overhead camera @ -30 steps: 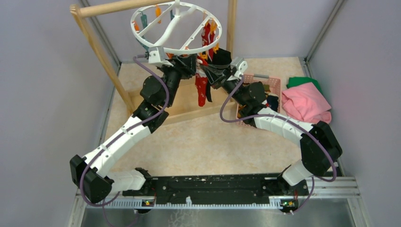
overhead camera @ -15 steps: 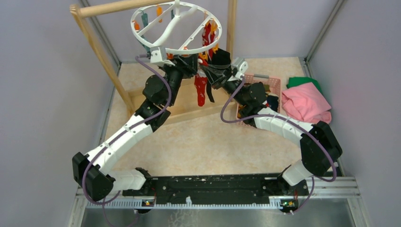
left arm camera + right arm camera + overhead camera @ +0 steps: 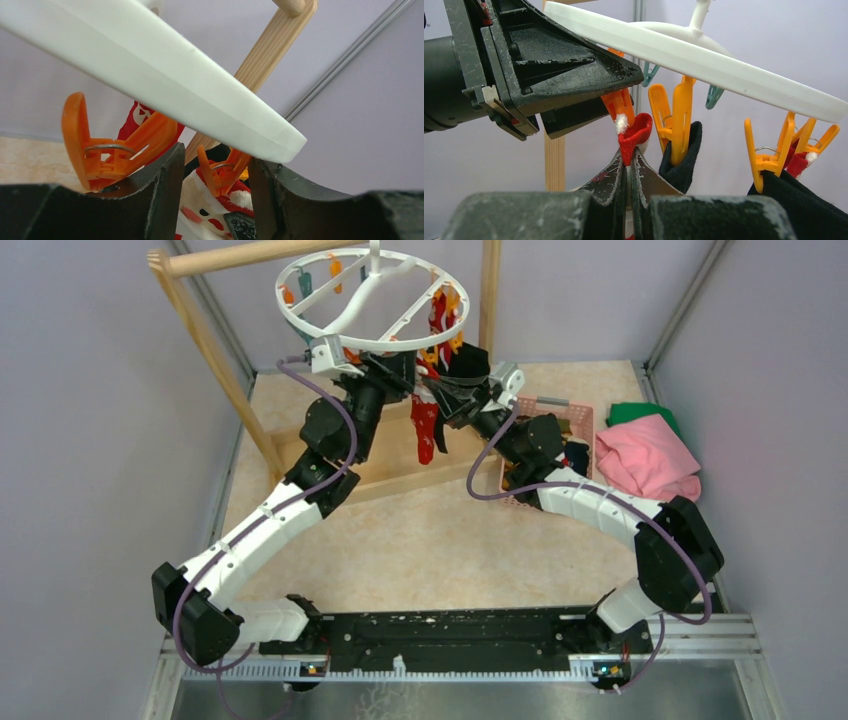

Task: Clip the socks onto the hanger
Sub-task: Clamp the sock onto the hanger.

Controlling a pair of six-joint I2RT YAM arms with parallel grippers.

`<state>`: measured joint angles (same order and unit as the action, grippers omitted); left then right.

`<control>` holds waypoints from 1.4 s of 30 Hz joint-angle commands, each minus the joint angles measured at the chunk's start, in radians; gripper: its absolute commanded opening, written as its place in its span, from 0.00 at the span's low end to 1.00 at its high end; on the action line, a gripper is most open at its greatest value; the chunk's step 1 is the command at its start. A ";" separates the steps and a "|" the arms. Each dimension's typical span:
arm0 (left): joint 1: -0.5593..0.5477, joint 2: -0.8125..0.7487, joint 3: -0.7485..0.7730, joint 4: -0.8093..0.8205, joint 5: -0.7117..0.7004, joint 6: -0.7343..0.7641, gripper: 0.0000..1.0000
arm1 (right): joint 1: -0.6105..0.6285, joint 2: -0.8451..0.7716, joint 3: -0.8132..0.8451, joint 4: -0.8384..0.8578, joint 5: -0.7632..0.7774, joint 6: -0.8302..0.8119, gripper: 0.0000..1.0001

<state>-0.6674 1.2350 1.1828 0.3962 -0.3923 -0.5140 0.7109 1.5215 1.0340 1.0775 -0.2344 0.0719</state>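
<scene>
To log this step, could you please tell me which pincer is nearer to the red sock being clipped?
Right. The right pincer is shut on the red sock below its cuff; the left pincer is just above it, straddling an orange clip.

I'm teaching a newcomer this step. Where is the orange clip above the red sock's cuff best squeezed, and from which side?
Probably its two splayed upper handles: on the orange clip they form a V at the wire spring, so pinching them opens the mouth below. Come from the side, under the hanger ring, leaving the red sock room beneath.
</scene>
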 commanded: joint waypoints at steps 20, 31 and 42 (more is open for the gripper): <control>0.010 0.014 0.069 0.027 -0.018 -0.066 0.12 | 0.009 -0.038 0.015 0.036 -0.010 0.005 0.00; 0.011 0.021 0.087 -0.013 -0.045 -0.060 0.01 | 0.009 -0.046 0.032 0.021 0.007 -0.018 0.00; 0.010 0.022 0.096 -0.037 -0.073 -0.036 0.00 | 0.010 -0.049 0.071 -0.018 -0.002 -0.067 0.00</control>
<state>-0.6640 1.2526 1.2293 0.3389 -0.4129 -0.5545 0.7109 1.5143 1.0370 1.0504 -0.2298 0.0280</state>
